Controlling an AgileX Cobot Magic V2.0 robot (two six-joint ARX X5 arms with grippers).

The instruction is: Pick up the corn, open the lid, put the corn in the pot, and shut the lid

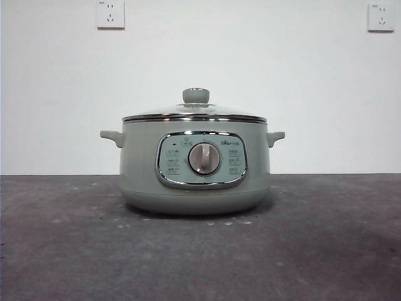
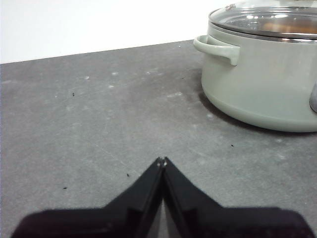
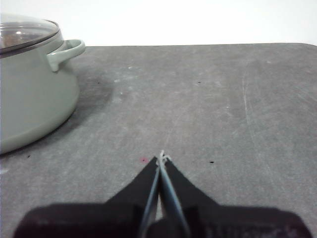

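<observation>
I see the clear glass lid [image 1: 195, 110] seated on the sage-green pot [image 1: 195, 164]; an orange shape, perhaps the corn [image 2: 277, 26], blurs beneath. Left gripper [image 2: 162, 160] and right gripper [image 3: 162, 156] are closed, empty.

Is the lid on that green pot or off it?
On. The lid sits flat on the pot, its steel rim flush all round and knob upright. Both pincers are shut and away from it.

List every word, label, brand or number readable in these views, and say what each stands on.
None reads clearly.
Control panel on the pot: small brand mark right of the dial, too blurred to read.
Same panel: small rows of labels either side of the dial, too small to read.
Wall sockets: tiny marks, unreadable.
Lid: no text visible.
</observation>
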